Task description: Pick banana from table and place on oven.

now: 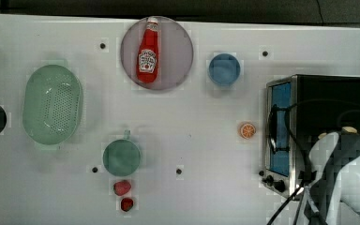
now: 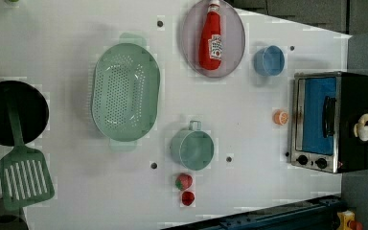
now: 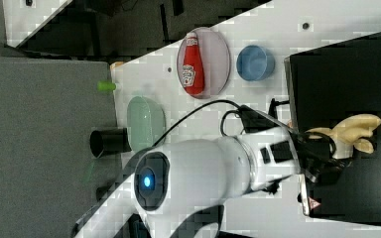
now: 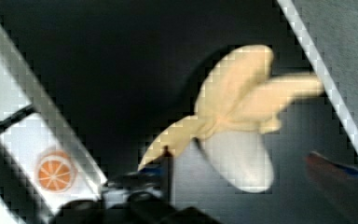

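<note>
The banana (image 4: 242, 107), pale yellow-cream with splayed peel flaps, lies on the black top of the oven (image 1: 330, 93). My gripper (image 4: 238, 156) is open right over it, and the banana's pale end sits between the spread fingers (image 4: 164, 161). One finger is close to a peel flap. In the right view the banana (image 3: 354, 130) juts out past the dark gripper (image 3: 340, 148) at the end of the white arm. The left view shows the banana (image 2: 362, 128) near the oven top's far edge. The white table (image 1: 192, 117) lies beside the oven.
An orange slice (image 1: 247, 130) lies on the table in front of the oven door. Farther off are a blue cup (image 1: 224, 69), a plate with a ketchup bottle (image 1: 148, 50), a green colander (image 1: 52, 105), a green pot (image 1: 122, 157) and two strawberries (image 1: 123, 187).
</note>
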Motion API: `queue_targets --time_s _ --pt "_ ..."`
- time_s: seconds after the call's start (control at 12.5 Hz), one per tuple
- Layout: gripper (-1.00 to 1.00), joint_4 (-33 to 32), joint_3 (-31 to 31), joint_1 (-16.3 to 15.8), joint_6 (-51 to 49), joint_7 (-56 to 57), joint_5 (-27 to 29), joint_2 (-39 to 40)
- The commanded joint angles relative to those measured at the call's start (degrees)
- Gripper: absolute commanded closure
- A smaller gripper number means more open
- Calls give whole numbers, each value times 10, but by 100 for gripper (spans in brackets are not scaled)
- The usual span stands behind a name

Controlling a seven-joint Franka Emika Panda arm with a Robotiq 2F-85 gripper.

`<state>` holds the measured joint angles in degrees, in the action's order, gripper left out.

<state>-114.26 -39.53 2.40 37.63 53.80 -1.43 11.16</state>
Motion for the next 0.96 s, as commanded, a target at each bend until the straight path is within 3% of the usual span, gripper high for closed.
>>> queue_targets --time_s 0.08,0.48,0.96 --pt "-100 52 5 -23 -21 18 -1 -22" --pt "-100 138 45 -43 -200 -9 -2 -88" --pt "-100 147 199 -51 -318 -355 -14 -167"
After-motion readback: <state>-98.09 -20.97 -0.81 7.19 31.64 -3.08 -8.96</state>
